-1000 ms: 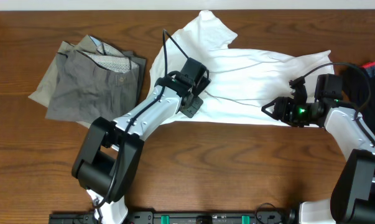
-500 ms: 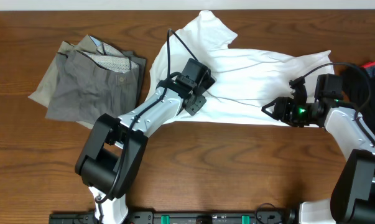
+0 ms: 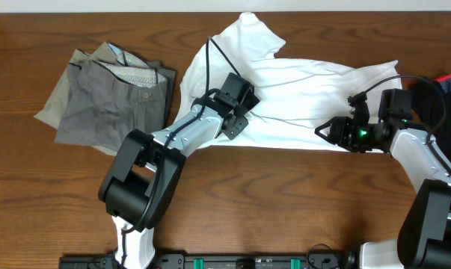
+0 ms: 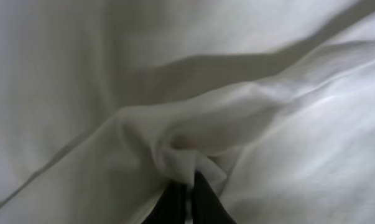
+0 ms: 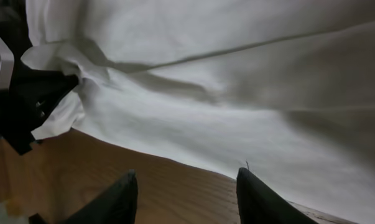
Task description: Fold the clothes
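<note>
On counter (image 3: 285, 194), left hand (image 4: 188, 190) pinched shut on T-shirt (image 3: 307, 78) fold, likely to lift it; right hand (image 5: 186, 186) half-open by hem, empty.

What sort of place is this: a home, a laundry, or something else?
Probably a robotics lab or test bench rather than a home. A left arm and a right arm stand at a bare wooden table, working on a white T-shirt, with grey trousers laid beside it.
</note>
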You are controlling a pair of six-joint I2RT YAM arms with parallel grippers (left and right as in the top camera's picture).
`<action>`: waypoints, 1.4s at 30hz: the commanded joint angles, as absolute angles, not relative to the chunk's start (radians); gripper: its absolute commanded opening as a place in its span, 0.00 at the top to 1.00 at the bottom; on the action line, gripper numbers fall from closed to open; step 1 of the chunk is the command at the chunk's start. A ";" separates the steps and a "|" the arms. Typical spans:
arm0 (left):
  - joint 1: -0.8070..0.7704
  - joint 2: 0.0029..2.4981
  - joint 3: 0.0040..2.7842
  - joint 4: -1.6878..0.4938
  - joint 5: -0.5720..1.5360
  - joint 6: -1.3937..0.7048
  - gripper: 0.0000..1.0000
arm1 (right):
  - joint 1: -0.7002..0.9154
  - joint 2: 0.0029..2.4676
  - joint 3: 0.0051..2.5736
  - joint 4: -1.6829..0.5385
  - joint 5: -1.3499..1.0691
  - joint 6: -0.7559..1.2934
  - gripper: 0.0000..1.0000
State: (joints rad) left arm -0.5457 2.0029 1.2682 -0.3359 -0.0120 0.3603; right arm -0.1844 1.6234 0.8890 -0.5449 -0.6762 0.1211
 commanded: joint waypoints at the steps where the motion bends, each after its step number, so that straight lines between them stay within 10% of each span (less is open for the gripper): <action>1: -0.546 1.994 1.305 -0.338 -0.085 0.366 0.94 | -0.176 1.631 0.902 -0.543 -0.671 0.119 0.50; 24: -0.500 1.978 1.386 -0.242 -0.097 0.479 0.94 | -0.176 1.631 0.902 -0.543 -0.654 0.119 0.49; 35: -0.501 1.944 1.386 -0.314 -0.158 0.333 0.00 | -0.176 1.631 0.902 -0.554 -0.654 0.119 0.49; 38: -0.501 1.908 1.386 -0.416 -0.158 0.293 0.14 | -0.176 1.631 0.902 -0.558 -0.654 0.118 0.49; 42: -0.500 1.909 1.378 -0.520 -0.139 0.275 0.88 | -0.176 1.631 0.902 -0.556 -0.654 0.118 0.48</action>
State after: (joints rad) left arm -0.5011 1.9297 1.3712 -0.4919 -0.1379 0.3172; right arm -0.1844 1.6234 0.8890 -0.5568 -0.6510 0.1211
